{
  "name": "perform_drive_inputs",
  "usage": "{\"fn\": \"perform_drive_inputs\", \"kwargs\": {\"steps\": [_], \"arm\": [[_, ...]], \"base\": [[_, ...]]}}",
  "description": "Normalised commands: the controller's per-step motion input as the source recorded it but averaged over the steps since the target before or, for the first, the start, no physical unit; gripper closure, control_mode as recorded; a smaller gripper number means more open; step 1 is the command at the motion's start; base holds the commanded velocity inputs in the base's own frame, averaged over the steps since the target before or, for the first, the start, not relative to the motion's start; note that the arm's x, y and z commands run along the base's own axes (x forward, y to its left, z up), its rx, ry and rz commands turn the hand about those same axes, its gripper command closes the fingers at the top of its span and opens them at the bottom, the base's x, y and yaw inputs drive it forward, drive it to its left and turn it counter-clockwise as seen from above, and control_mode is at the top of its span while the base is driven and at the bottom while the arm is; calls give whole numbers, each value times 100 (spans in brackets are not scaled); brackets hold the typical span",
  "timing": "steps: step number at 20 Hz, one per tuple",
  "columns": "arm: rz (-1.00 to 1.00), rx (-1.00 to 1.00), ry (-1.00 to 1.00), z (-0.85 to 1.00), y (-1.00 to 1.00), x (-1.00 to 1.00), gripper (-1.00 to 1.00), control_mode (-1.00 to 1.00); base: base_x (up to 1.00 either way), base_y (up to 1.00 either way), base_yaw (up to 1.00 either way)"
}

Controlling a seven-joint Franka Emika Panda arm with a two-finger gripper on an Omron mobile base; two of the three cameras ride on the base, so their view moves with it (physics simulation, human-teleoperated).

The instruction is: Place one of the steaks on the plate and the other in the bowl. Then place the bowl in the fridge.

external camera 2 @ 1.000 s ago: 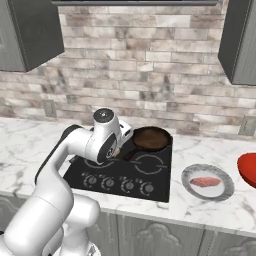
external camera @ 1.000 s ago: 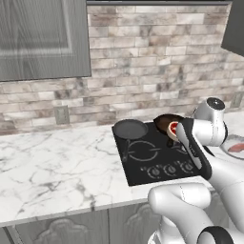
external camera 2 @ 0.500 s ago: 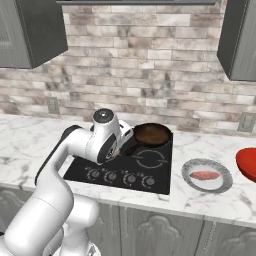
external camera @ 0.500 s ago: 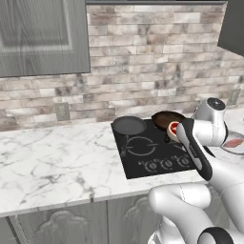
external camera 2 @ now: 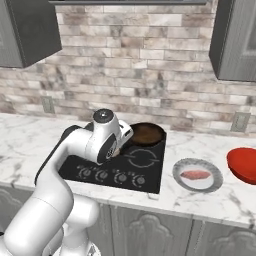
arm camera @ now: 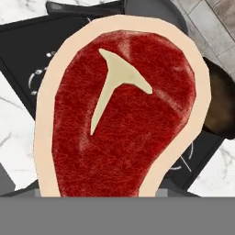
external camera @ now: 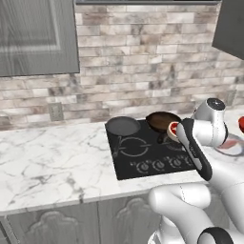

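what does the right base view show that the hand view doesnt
Right base view alone: the grey plate with the flat pink steak on it, the red bowl further right on the marble counter, the brick wall and the cupboards.

Hand view alone: the rounder steak close up, red with a pale fat rim and a T-shaped bone, carried over the stove.

Both: the black stove and the brown pan.

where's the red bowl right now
The red bowl sits on the marble counter at the far right edge of the right base view, just right of the grey plate that holds the flat pink steak.
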Motion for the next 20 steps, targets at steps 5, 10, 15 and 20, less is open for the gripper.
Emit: {"fn": "perform_drive_inputs", "kwargs": {"steps": [5, 10, 15, 20], "arm": [[0, 0, 0, 0, 0, 0, 100, 100], [0, 0, 0, 0, 0, 0, 100, 100], [0, 0, 0, 0, 0, 0, 100, 100], [0, 0, 0, 0, 0, 0, 100, 100]], "base": [[0, -43, 4], [0, -42, 5], [0, -51, 7], [0, -57, 6]]}}
